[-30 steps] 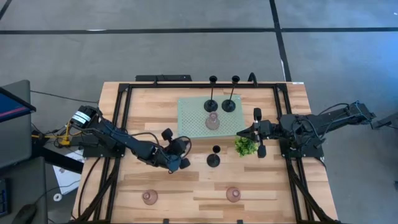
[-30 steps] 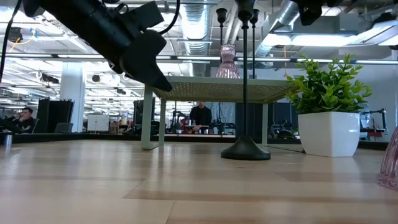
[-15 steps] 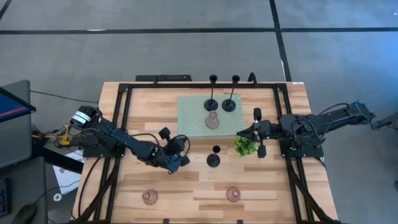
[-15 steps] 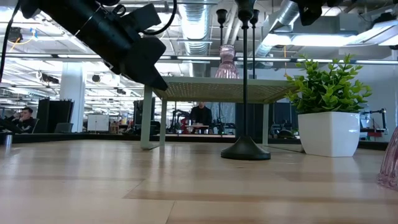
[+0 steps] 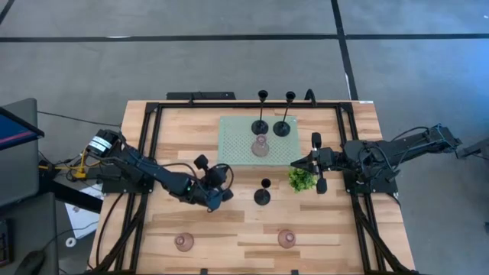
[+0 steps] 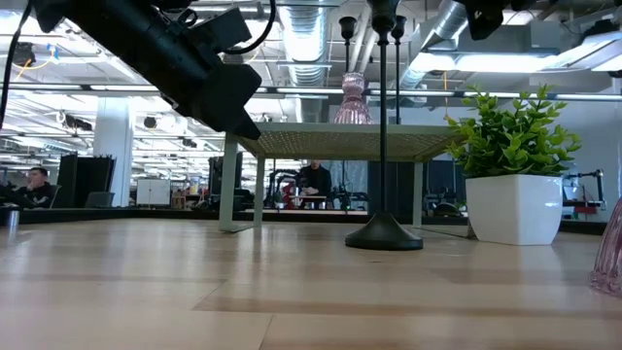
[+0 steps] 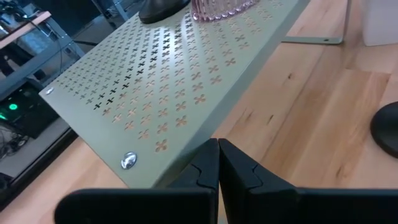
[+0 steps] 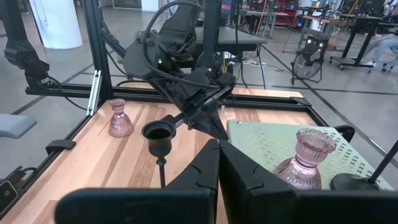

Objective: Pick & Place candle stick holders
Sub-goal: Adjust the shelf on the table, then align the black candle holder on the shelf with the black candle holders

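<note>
The small green plant [image 5: 302, 179] in its white pot [image 6: 512, 208] stood just beside the right tool [image 5: 316, 163], between that tool and the lone black candle stick holder [image 5: 262, 191] on the bare wood. The pale green perforated tray [image 5: 233, 147], raised on legs, carried two more black holders [image 5: 260, 112] [image 5: 284, 114] and one pinkish glass holder [image 5: 260, 145]. Two further pink glass holders [image 5: 183, 242] [image 5: 286, 239] stood well apart along the near edge of the counter [image 5: 344, 221].

The left tool [image 5: 217, 192] hung above the counter near the tray's corner, its fingers [image 7: 233, 168] pressed together and gripping nothing. The right tool's fingers [image 8: 205, 165] were likewise closed and empty.

The counter was pale planked wood inside a black frame, standing on a grey floor crossed by dark lines. Beyond it lay a large workshop with ducts along the ceiling, desks and equipment.

The low view showed two people: one seated at the far left [image 6: 37, 185] and another behind a bench seen under the tray [image 6: 313, 179]; it also caught the edge of a pink holder [image 6: 611, 251] at the far right. The left wrist view alone showed the tray's cross-shaped perforations and a screw [image 7: 129, 160] at its corner. The right wrist view showed the left arm [image 8: 186, 78] beyond the lone black holder's cup [image 8: 157, 134].
</note>
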Available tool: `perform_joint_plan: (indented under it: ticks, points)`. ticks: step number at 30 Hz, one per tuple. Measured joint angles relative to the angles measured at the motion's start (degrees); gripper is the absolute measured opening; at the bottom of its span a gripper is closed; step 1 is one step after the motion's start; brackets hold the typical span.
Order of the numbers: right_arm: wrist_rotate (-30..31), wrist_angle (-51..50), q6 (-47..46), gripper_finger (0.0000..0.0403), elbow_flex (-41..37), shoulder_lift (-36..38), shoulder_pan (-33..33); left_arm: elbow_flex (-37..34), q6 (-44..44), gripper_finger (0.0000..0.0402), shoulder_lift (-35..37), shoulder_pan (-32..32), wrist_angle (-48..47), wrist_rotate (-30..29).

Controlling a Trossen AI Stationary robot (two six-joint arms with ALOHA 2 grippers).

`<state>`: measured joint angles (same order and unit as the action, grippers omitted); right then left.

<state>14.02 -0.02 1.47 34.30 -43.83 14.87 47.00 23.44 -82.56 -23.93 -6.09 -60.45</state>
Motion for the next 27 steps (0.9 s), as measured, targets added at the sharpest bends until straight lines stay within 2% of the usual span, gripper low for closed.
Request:
perform_joint_plan:
  ticks: [9, 13, 17, 22, 27]
  points:
    - [0.0, 0.0, 0.0, 0.0000, 0.0, 0.0, 0.0, 0.0, 1.4, 0.0002, 0.0, 0.6, -0.4, 1.8]
    - [0.0, 0.0, 0.0, 0.0000, 0.0, 0.0, 0.0, 0.0, 2.6, 0.0002, 0.1, -1.7, -0.4, 3.5]
    - [0.0, 0.0, 0.0, 0.0000, 0.0, 0.0, 0.0, 0.0, 2.5, 0.0002, 3.2, -5.3, -0.3, 3.8]
    - [0.0, 0.0, 0.0, 0.0000, 0.0, 0.0, 0.0, 0.0, -1.9, 0.0002, 7.8, -11.2, 0.5, 9.8]
    - [0.0, 0.0, 0.0, 0.0000, 0.0, 0.0, 0.0, 0.0, -13.0, 0.0004, 8.4, -16.0, 4.1, 18.0]
